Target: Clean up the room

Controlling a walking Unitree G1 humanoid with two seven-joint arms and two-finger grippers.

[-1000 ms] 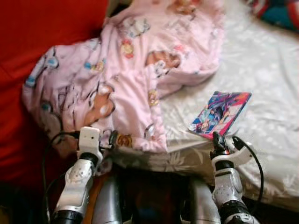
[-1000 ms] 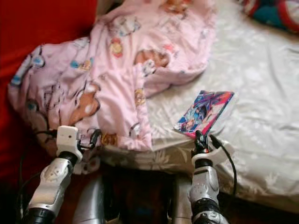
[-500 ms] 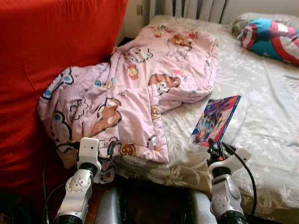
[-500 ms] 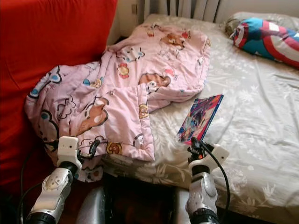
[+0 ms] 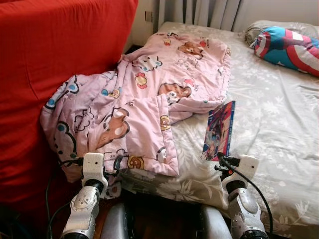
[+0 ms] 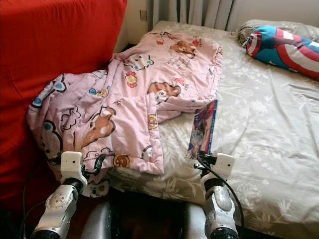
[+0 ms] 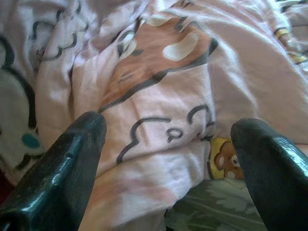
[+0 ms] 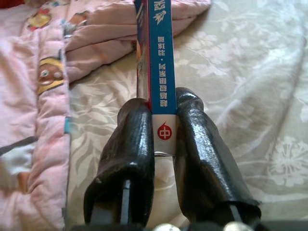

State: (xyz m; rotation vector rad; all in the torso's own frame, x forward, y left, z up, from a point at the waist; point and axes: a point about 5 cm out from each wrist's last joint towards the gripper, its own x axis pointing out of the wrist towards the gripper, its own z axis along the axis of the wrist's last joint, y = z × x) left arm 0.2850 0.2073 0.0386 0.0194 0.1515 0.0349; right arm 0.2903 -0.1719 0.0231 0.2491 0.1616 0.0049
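A: What has the right gripper got between its fingers?

B: A thin book. The two black fingers are pressed on either side of its blue spine, near the lower end, so the rest of it stands out beyond the fingertips.

A: It looked different a moment ago.

B: Yes. Half a second back the book lay nearly flat on the bed, cover up. Now it is tipped up on edge, cover turned sideways, with its near end raised at the fingers. I judge the grasp has taken and the lift is under way, though I cannot tell whether its far end is off the sheet.

A: And the left gripper?

B: Its fingers are spread wide with nothing between them. The pink blanket sits just ahead of the fingertips, bunched against the red sofa and spilling over the bed's edge.

A: So for tidying the room?

B: The book seems secured and ready to carry somewhere proper. The blanket is likely next, untouched so far. The striped pillow lies far beyond both sets of fingers.
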